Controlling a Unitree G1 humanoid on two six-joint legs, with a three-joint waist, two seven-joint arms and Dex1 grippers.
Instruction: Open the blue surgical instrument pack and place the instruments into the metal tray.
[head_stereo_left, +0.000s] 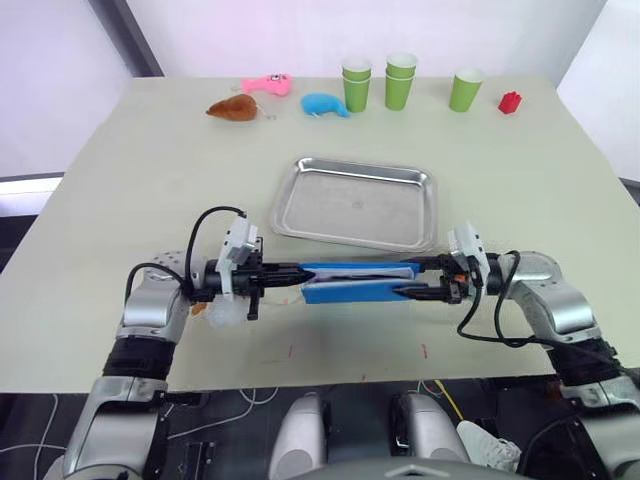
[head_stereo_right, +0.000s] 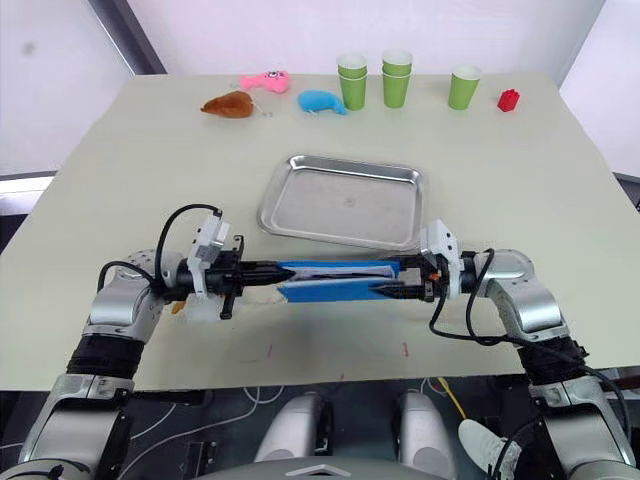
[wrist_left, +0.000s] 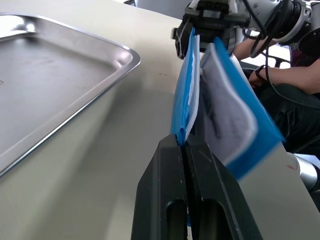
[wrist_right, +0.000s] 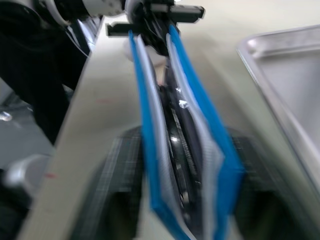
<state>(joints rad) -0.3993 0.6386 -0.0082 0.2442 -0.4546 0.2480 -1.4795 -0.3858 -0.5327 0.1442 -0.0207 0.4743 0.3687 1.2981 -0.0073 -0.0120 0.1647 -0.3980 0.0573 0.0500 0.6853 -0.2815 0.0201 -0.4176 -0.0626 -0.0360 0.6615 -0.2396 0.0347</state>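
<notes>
The blue surgical instrument pack (head_stereo_left: 355, 290) is held off the table between my two grippers, just in front of the metal tray (head_stereo_left: 360, 164). It is turned on edge, with its pale-lined flaps slightly apart. My left gripper (head_stereo_left: 298, 272) is shut on a blue flap at the pack's left end, and its fingers (wrist_left: 170, 190) are pressed together on the fabric. My right gripper (head_stereo_left: 408, 280) is opening around the right end, with one finger on each side of the pack. Dark ring-handled instruments (wrist_right: 177, 135) show inside between the flaps. The tray holds nothing.
Along the far edge of the table stand several green cups (head_stereo_left: 400, 80), a red block (head_stereo_left: 510, 102), a blue plush toy (head_stereo_left: 325, 104), a pink toy (head_stereo_left: 268, 85) and a brown toy (head_stereo_left: 232, 108). A small pale object (head_stereo_left: 215, 312) lies under my left wrist. The table's front edge is close below the pack.
</notes>
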